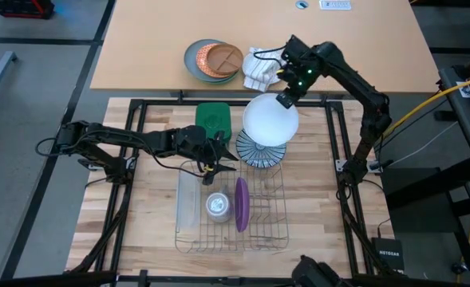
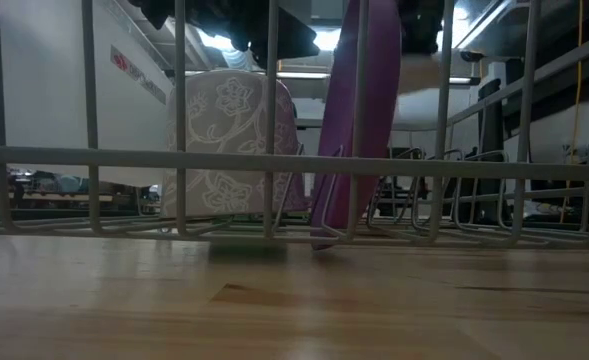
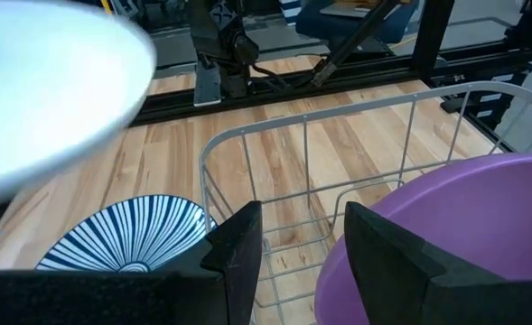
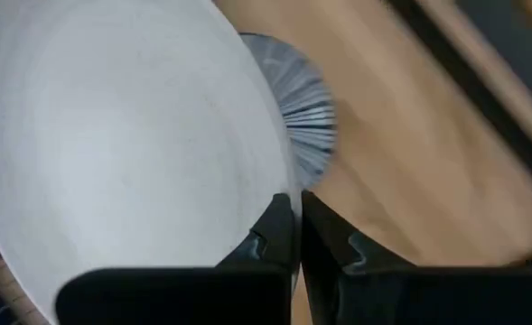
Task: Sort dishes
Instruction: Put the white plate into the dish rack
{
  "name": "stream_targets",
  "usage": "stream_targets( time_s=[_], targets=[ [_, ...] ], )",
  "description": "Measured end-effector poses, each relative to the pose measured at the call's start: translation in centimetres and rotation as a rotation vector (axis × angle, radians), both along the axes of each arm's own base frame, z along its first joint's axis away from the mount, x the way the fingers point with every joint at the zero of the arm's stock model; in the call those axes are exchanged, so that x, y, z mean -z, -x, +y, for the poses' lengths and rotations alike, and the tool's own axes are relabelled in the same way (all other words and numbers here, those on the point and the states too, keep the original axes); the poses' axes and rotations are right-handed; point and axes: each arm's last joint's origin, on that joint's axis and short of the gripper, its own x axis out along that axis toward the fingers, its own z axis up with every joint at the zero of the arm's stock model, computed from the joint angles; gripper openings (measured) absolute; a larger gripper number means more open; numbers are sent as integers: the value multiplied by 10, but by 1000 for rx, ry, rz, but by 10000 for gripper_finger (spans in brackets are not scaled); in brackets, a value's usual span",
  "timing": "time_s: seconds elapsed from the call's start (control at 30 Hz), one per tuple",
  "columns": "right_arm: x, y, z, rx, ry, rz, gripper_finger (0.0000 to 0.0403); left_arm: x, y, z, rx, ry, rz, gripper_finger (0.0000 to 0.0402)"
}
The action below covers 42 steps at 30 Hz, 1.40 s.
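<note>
White plate [image 1: 270, 119] pinched by right hand [image 1: 285, 99] above striped plate [image 1: 260, 151], left hand [image 1: 219, 157] spread over rack [image 1: 276, 209]

Left gripper [image 3: 300, 257]: two dark fingers slightly apart, nothing between them, over wire rack [image 3: 356, 149] | purple plate [image 3: 446, 235]: inside rack, just beside one finger | striped plate [image 3: 126, 235]: flat on wood table [image 3: 247, 99], outside rack | white plate [image 3: 49, 90]: raised, blurred, above striped plate
</note>
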Motion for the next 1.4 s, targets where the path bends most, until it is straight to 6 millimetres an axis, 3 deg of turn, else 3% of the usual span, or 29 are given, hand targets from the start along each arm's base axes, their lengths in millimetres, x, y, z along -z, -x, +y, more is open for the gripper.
stream_targets(
  time_s=[0.2, 0.37, 0.57, 0.77, 0.97, 1.1, 1.4],
  targets=[
    [-16, 1, 6, 3, -300, -286, 8, -4, -2, -8, 30, -15, -51, 148],
    [-21, 1, 8, -30, -513, -444, 8, -12, -4, -28, 126, -124, -151, 148],
    [-22, 0, 9, -42, -538, -466, 10, -30, -4, -50, 192, -268, -352, 148],
    [-17, 0, 8, -40, -547, -454, 9, -57, 10, -61, 26, -397, -481, 148],
    [-6, -2, 7, -29, -569, -421, 9, -86, 28, -58, -134, -599, -613, 148],
    [3, -2, 6, -23, -575, -391, 9, -95, 34, -47, -219, -663, -631, 148],
    [20, -13, 18, -48, -593, -302, 9, -86, 30, -17, -301, -594, -518, 148]
  ],
)
